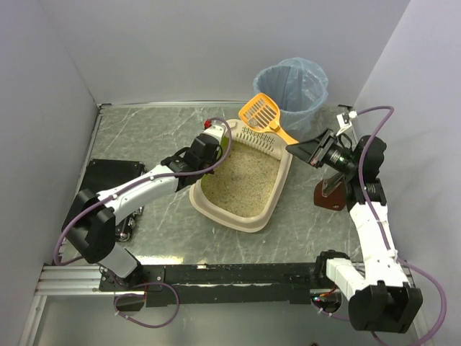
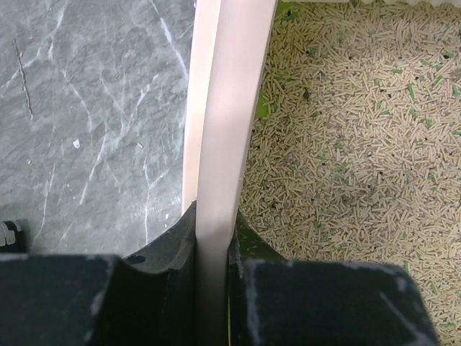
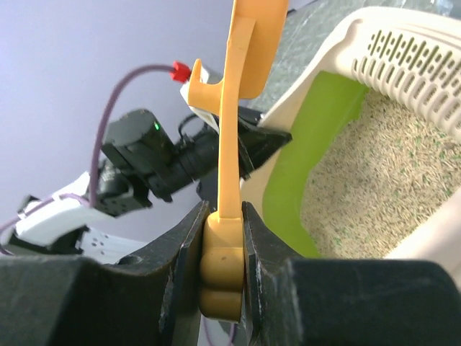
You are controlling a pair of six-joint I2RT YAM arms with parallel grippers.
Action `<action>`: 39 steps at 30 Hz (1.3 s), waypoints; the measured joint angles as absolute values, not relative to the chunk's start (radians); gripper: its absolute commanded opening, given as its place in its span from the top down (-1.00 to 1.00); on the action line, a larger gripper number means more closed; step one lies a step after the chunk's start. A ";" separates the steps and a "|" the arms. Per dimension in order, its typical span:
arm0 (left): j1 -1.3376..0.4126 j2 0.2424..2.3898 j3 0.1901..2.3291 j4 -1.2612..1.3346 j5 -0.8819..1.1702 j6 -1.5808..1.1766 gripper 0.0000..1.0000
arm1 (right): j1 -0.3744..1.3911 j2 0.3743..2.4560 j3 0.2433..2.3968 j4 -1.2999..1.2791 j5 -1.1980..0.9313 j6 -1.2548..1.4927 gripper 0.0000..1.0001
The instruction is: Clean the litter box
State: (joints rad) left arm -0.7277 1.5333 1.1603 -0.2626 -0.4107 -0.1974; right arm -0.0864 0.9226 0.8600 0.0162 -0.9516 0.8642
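Left tool (image 2: 212,249) pinches litter box (image 1: 238,222) rim; right tool (image 3: 223,216) pinches scoop (image 1: 261,113) handle, scoop head up ahead of it; scooping seemingly mostly left.

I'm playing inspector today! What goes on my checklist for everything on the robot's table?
Surface: grey marbled table with white veins.
Job's things: litter box mid-table, with beige litter and a lime-green inner wall.
Clutter: orange scoop held up near the box's slotted end; grey bin with a blue bag at the back; brown stand beside the right arm.
End effectors: left end effector shut on the litter box's rim; right end effector shut on the scoop's handle.
Cables: purple cables loop off both arms, none in the litter.
Surroundings: plain pale walls on three sides.
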 measured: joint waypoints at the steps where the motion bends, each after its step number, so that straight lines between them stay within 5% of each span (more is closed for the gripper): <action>1: -0.728 1.543 1.171 -0.263 -0.411 -0.197 0.98 | -0.089 0.938 0.877 0.015 -0.952 0.869 1.00; 17: -0.727 1.580 1.201 -0.255 -0.415 -0.200 0.98 | -0.212 1.173 1.317 -0.225 -0.861 0.823 1.00; 27: -0.725 1.512 1.118 -0.122 -0.325 -0.039 0.98 | -0.181 1.367 1.584 -0.580 -0.478 0.500 1.00; 39: -0.725 1.437 1.086 -0.075 -0.147 0.268 0.98 | 0.076 1.478 1.676 -0.722 0.054 0.130 1.00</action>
State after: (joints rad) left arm -0.7246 1.4372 1.0863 -0.0746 -0.1467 0.2684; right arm 0.0761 1.4784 1.6764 -0.7216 0.0536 0.1299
